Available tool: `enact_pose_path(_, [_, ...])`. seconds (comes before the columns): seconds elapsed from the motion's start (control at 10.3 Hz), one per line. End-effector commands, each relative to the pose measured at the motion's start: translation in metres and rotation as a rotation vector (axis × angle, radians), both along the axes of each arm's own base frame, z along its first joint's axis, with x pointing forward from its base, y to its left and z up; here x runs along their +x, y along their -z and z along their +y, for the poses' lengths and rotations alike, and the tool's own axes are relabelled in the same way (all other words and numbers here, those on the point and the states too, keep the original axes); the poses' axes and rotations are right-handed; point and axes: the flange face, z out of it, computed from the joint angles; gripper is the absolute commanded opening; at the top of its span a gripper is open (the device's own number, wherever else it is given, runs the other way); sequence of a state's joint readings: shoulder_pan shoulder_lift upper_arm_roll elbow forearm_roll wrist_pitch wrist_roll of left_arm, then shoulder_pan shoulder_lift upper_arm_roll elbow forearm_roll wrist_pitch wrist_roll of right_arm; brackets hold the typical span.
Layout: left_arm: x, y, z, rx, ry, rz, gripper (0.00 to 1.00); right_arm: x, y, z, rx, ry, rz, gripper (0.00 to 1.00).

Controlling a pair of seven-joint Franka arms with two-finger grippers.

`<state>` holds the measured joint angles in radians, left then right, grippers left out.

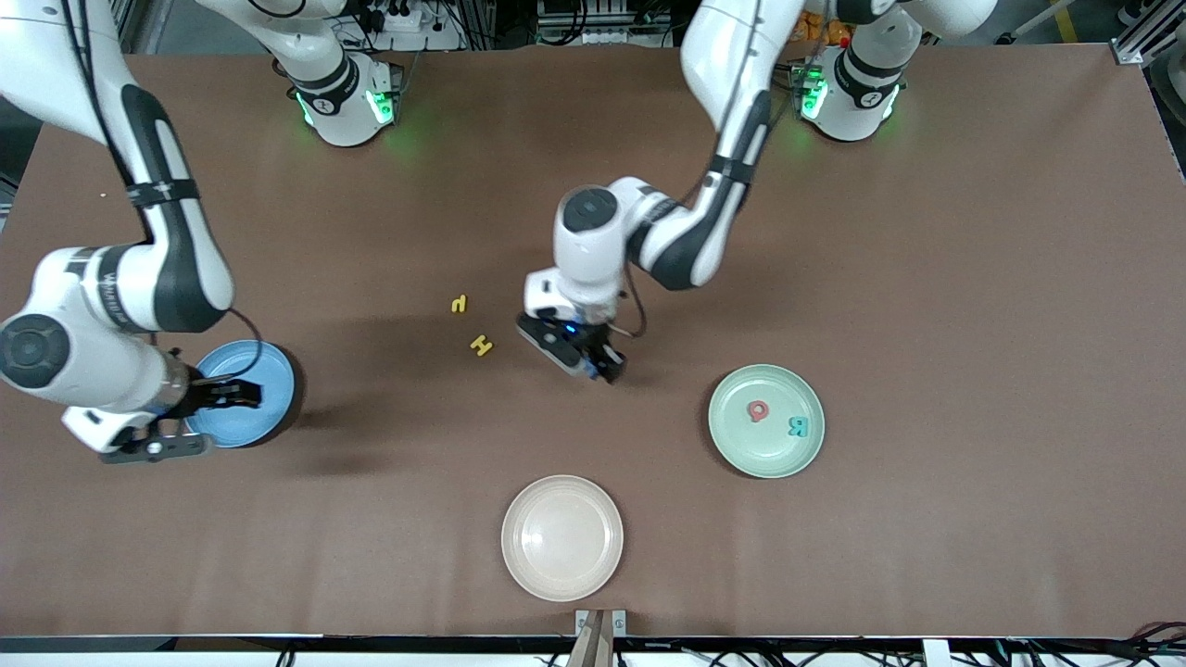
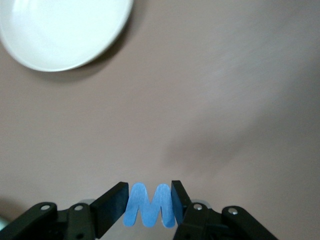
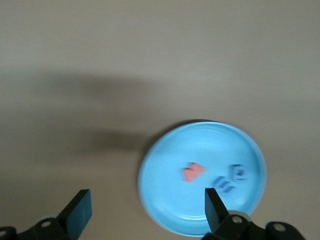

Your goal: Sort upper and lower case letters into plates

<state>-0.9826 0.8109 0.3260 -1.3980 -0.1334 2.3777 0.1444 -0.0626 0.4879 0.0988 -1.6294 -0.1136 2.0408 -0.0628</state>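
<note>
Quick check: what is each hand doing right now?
Left hand: shut on the blue letter M, in the air over bare table.
Right hand: open, holding nothing, over the sky blue plate.

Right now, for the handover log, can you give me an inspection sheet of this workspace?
Surface: brown table, bare between items.
Job's things: two yellow letters on the table; two letters in the mint plate; three in the blue plate.
Clutter: cream-white plate, nothing in it.
End effectors: left end effector grips a blue letter over the table; right end effector open over the blue plate.
Cables: a cable along each arm.
Surroundings: racks and cables past the table.
</note>
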Motion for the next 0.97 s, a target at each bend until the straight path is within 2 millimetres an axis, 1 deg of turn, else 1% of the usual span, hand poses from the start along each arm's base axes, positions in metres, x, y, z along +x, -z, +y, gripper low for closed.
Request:
enact_pose_path(0.0, [0.066, -0.022, 0.109, 0.004, 0.151, 0.111, 0.28, -0.016, -0.009, 0.055, 0.045, 0.028, 0.016, 1.0])
enact_pose_path(0.1, [0.086, -0.024, 0.146, 0.015, 0.201, 0.126, 0.29, -0.028, -0.007, 0.091, 0.035, 0.063, 0.02, 1.0])
enact_pose_path(0.19, [0.105, -0.022, 0.186, 0.034, 0.262, 0.131, 0.29, -0.04, -0.006, 0.127, 0.022, 0.104, 0.02, 1.0])
enact_pose_path(0.29, [0.119, -0.014, 0.22, 0.036, 0.321, 0.141, 0.29, -0.049, -0.006, 0.155, 0.016, 0.119, 0.02, 1.0])
enact_pose_path(0.39, [0.12, 0.002, 0.243, 0.01, 0.327, 0.176, 0.29, -0.06, -0.001, 0.177, 0.013, 0.113, 0.017, 1.0])
enact_pose_path(0.48, [0.115, 0.013, 0.25, -0.01, 0.32, 0.2, 0.43, -0.074, 0.007, 0.188, 0.019, 0.117, -0.001, 1.0])
enact_pose_path(0.58, [0.112, 0.018, 0.251, -0.009, 0.319, 0.21, 0.51, -0.084, 0.016, 0.197, 0.024, 0.106, 0.003, 1.0])
enact_pose_path(0.68, [0.106, 0.022, 0.252, -0.009, 0.317, 0.224, 0.51, -0.099, 0.021, 0.211, 0.014, 0.102, 0.021, 1.0])
enact_pose_path(0.77, [0.101, 0.028, 0.255, -0.007, 0.315, 0.242, 0.51, -0.116, 0.03, 0.218, 0.004, 0.112, 0.032, 1.0])
enact_pose_path(0.87, [0.096, 0.026, 0.258, -0.009, 0.31, 0.249, 0.56, -0.132, 0.035, 0.224, 0.005, 0.11, 0.021, 1.0])
